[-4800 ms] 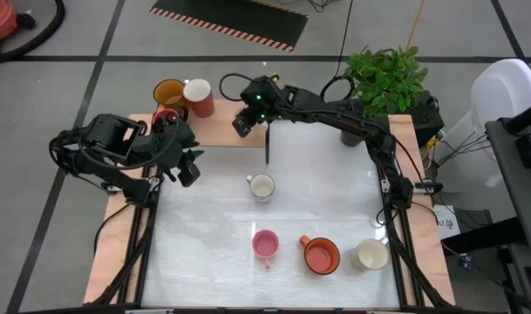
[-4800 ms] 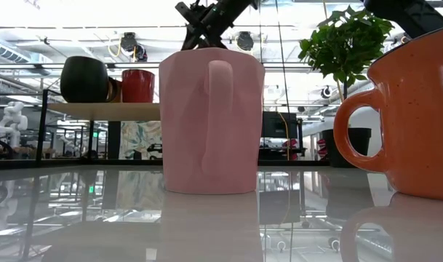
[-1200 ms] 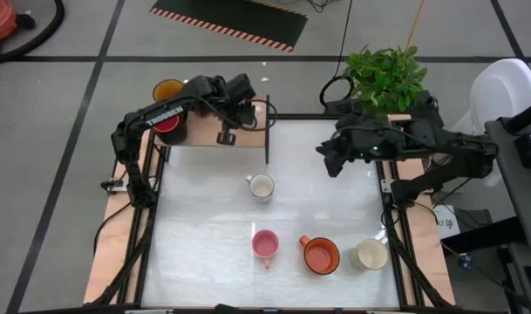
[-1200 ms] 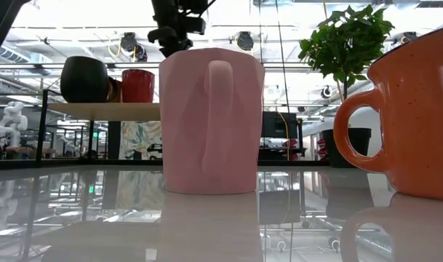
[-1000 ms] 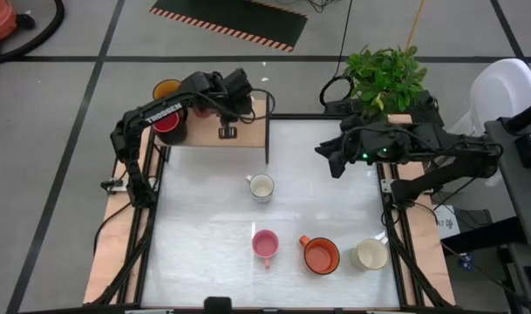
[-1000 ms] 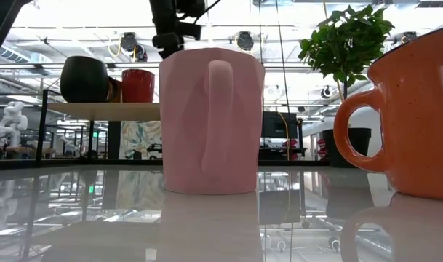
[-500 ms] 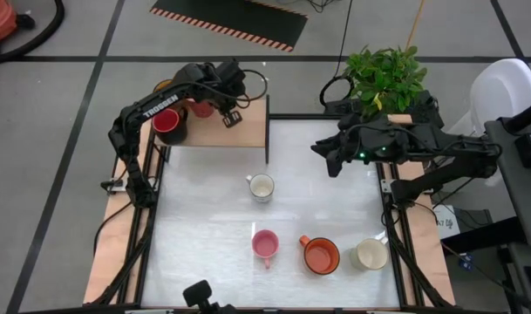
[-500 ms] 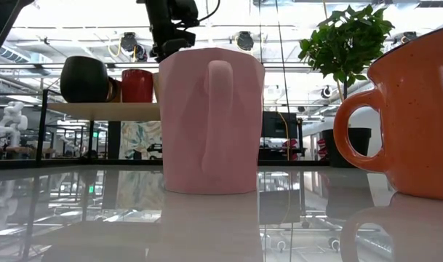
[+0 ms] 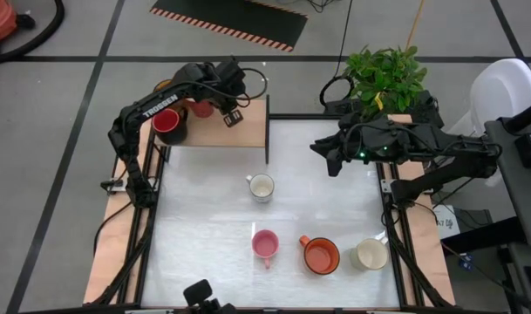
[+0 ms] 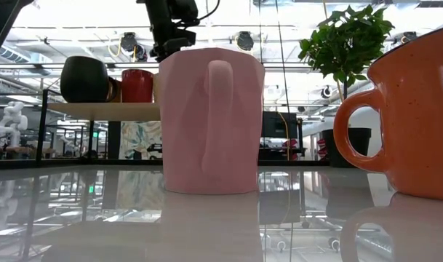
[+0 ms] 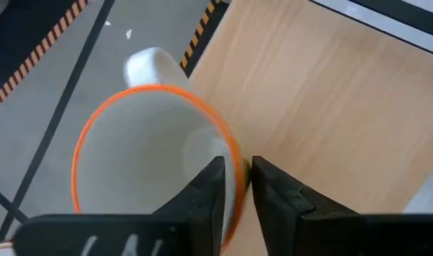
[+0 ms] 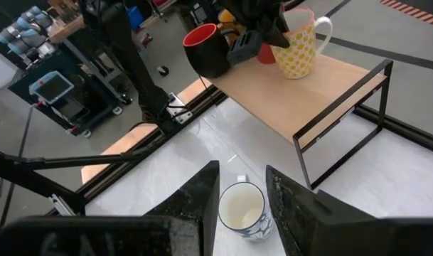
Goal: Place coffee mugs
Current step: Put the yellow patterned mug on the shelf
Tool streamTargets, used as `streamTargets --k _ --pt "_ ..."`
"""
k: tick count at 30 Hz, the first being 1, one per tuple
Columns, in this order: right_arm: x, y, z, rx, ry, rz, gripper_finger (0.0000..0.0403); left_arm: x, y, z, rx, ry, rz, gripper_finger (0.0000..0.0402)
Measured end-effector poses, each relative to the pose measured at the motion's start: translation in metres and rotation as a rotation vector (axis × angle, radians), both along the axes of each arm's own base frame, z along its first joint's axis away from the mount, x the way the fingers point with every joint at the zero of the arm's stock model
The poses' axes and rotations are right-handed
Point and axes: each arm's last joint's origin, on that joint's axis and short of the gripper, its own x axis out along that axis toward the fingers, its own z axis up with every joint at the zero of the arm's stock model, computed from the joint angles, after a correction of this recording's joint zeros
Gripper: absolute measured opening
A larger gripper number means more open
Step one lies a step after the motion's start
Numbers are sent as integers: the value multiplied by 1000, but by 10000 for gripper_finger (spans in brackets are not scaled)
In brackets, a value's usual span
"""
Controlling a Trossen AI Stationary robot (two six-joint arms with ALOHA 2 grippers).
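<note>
Left wrist view: left gripper (image 11: pixel 236 186) pinching rim of patterned mug (image 11: pixel 156 160) on wooden shelf (image 11: pixel 330 92). Release it there, beside neighbouring red mug (image 9: pixel 166 123). Right gripper (image 12: pixel 241 192) parted, idle over table (image 9: pixel 204 235).

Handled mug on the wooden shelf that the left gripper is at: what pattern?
The mug is cream with yellow dots and an orange-pink rim, clearest in the right wrist view; the left gripper pinches its rim.

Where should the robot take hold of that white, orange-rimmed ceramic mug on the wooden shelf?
By the side wall at the rim, coming from above. The white, orange-rimmed ceramic mug stands upright on the wooden shelf, mouth open upward, its handle pointing away on the opposite side. The left gripper straddles that wall, one finger inside, one outside. The right gripper waits open above the table.
</note>
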Motion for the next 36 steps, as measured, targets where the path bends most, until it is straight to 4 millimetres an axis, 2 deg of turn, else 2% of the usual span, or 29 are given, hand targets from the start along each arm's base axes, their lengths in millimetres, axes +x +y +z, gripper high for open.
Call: streamTargets --k 10,14,20,24,31,36 --pt "0 0 0 -1 0 -1 100 3 2 3 41 -32 3 130" --pt "0 0 0 -1 1 -1 100 1 -5 8 52 -26 -34 159" --pt "0 0 0 1 0 -2 100 -8 -36 20 69 121 -303 192" --pt "0 0 0 1 0 -1 100 -10 -46 29 129 138 -435 195" --pt "0 0 0 0 -3 -1 100 -15 -30 26 170 219 -516 195" --pt "0 0 0 0 -4 -1 100 -20 -22 24 149 215 -534 195"
